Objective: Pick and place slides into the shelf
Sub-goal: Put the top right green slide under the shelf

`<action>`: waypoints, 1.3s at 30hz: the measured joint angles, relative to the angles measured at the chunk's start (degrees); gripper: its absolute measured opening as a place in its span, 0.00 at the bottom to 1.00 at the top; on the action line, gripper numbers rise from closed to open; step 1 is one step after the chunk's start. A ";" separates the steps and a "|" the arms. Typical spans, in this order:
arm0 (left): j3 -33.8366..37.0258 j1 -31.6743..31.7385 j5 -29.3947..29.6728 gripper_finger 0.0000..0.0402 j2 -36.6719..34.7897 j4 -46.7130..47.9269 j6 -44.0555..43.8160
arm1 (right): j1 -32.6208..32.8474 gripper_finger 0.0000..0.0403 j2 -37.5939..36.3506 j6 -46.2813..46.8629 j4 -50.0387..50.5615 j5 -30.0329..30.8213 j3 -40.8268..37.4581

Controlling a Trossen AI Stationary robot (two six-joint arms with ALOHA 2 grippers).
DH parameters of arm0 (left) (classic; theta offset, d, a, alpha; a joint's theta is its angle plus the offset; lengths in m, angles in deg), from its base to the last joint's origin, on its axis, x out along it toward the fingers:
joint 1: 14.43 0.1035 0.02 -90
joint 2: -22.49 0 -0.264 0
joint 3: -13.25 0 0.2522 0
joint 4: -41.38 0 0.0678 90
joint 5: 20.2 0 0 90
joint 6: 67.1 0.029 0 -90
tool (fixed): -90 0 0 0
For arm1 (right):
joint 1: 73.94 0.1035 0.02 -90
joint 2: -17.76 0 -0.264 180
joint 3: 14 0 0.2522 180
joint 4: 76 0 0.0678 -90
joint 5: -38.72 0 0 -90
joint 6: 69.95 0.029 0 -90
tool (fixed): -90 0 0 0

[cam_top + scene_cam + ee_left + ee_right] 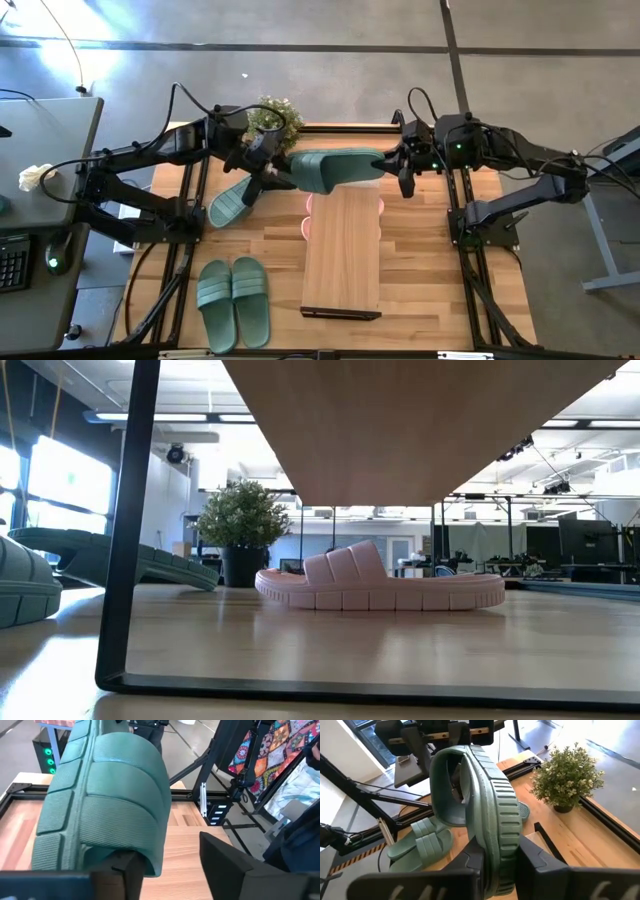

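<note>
Right now we see a handover in mid-air: one sage green slide (pixel 335 168) hangs above the far end of the shelf (pixel 341 255), stretched between both arms. Its long axis runs across the surface, from the left end effector (pixel 268 170) to the right end effector (pixel 397 166), crosswise to the shelf's long plank. In the right wrist view the right end effector (pixel 499 865) is clenched on the sole's edge, so the slide lies straight ahead of it. In the left wrist view the left end effector (pixel 167 865) has its jaws parted, one finger against the strap and the other standing clear, so we judge it released. The right arm therefore carries the slide. Another green slide (pixel 232 202) lies just beside the left arm, a green pair (pixel 233 300) sits nearer the front, and a pink slide (pixel 380 588) rests under the shelf.
</note>
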 joint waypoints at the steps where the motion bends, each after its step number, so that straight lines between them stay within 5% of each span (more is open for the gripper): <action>1: 0.00 0.04 0.05 0.44 0.00 0.09 -0.02 | 0.00 0.09 -0.11 -0.02 0.00 0.20 0.00; 14: 0.00 0.04 11.69 0.43 -7.74 4.29 3.41 | 0.02 0.09 -1.62 4.30 6.22 4.12 0.28; 23: -0.06 -0.03 15.43 0.42 -11.11 5.95 8.07 | -0.04 0.08 -3.71 15.04 23.04 6.63 10.95; 30: -0.04 -0.03 16.15 0.42 -11.23 7.55 11.44 | -0.04 0.09 -3.73 32.77 47.43 -1.11 23.47; 34: -0.04 -0.03 16.23 0.42 -11.23 7.23 13.13 | 0.00 0.09 -5.79 40.70 46.08 -9.66 25.56; 39: -0.04 -0.03 16.22 0.42 -11.23 7.25 14.12 | 0.30 0.09 -8.78 50.87 47.70 -12.52 25.86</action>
